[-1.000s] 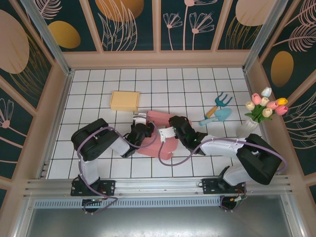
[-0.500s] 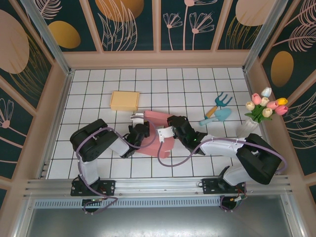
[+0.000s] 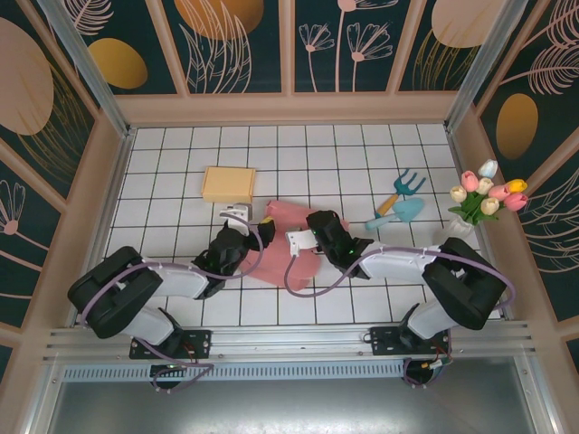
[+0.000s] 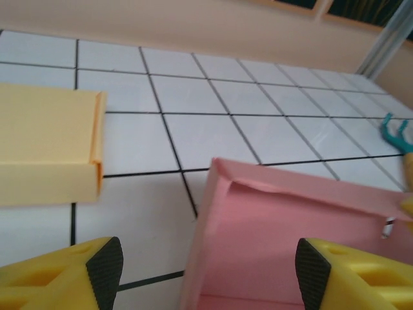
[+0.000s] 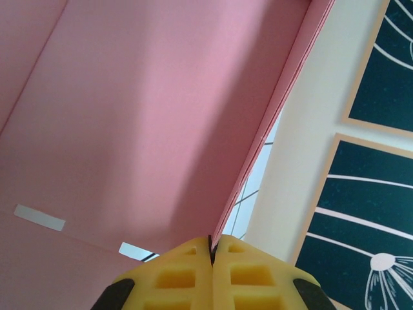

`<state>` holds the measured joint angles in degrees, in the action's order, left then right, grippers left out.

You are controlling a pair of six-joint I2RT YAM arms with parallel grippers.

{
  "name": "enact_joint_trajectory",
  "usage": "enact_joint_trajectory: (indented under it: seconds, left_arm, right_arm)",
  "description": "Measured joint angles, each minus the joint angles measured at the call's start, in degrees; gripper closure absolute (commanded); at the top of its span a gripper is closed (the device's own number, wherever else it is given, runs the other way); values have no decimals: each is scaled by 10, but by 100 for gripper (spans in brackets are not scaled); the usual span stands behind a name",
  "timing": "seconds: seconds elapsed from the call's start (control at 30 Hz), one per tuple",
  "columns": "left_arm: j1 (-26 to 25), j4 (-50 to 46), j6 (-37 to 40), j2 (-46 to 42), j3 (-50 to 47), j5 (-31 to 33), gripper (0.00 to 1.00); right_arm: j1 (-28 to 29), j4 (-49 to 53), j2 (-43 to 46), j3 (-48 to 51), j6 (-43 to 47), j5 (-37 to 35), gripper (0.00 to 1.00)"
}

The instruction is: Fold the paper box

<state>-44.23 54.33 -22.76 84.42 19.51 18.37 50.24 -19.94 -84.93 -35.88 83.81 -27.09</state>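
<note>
The pink paper box point(image 3: 291, 214) lies partly folded on the tiled table point(image 3: 298, 154), between my two grippers. My left gripper point(image 3: 258, 233) is at the box's left side. In the left wrist view the left gripper point(image 4: 208, 274) stands open with its black pads point(image 4: 106, 271) wide apart, and the box's left wall point(image 4: 290, 232) rises between them without touching either. My right gripper point(image 3: 310, 237) is at the box's right side. Up close, the right gripper point(image 5: 211, 248) is shut on the thin edge of a raised pink wall point(image 5: 142, 110).
A folded yellow box point(image 3: 228, 183) sits just behind and left of the pink one, close to the left gripper point(image 4: 45, 145). A teal rake and trowel point(image 3: 403, 194) lie to the right. A vase of tulips point(image 3: 475, 203) stands by the right wall.
My left gripper has let go of the pink box, opened and risen. The right gripper stays shut on the box and has hardly moved.
</note>
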Motion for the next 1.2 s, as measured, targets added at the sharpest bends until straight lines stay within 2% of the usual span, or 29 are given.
enact_joint_trajectory:
  seconds: [0.13, 0.4, 0.47, 0.53, 0.6, 0.67, 0.77, 0.9, 0.93, 0.97, 1.2]
  left_arm:
    - [0, -19, 11, 22, 11, -5, 28]
    - [0, -65, 27, 151, 91, 31, 33]
    - [0, -67, 26, 159, 99, 42, 43]
    - [0, -68, 26, 160, 101, 50, 62]
    - [0, -68, 28, 160, 103, 59, 77]
    - [0, -67, 31, 160, 103, 64, 86]
    - [-2, -59, 38, 160, 98, 67, 92]
    - [-2, -29, 37, 159, 76, 91, 99]
    - [-2, -22, 36, 158, 71, 98, 100]
    - [-2, -16, 34, 157, 64, 108, 100]
    - [0, 31, 21, 114, 6, 165, 100]
  right_arm:
    - [2, 5, 0, -1, -6, -1, 100]
    - [11, 4, 0, -1, -3, -5, 100]
    - [13, 2, 0, -1, -2, -5, 100]
    - [14, -3, 0, 0, -2, -5, 100]
    - [15, -7, 2, 3, -2, -4, 98]
    - [18, -9, 5, 3, -3, 1, 88]
    - [26, -8, 12, 2, -8, 3, 78]
    - [31, 22, 18, -8, -28, 12, 50]
    - [33, 35, 20, -13, -37, 16, 36]
    - [35, 49, 23, -19, -47, 20, 2]
    - [49, 104, 108, -46, -132, 42, 1]
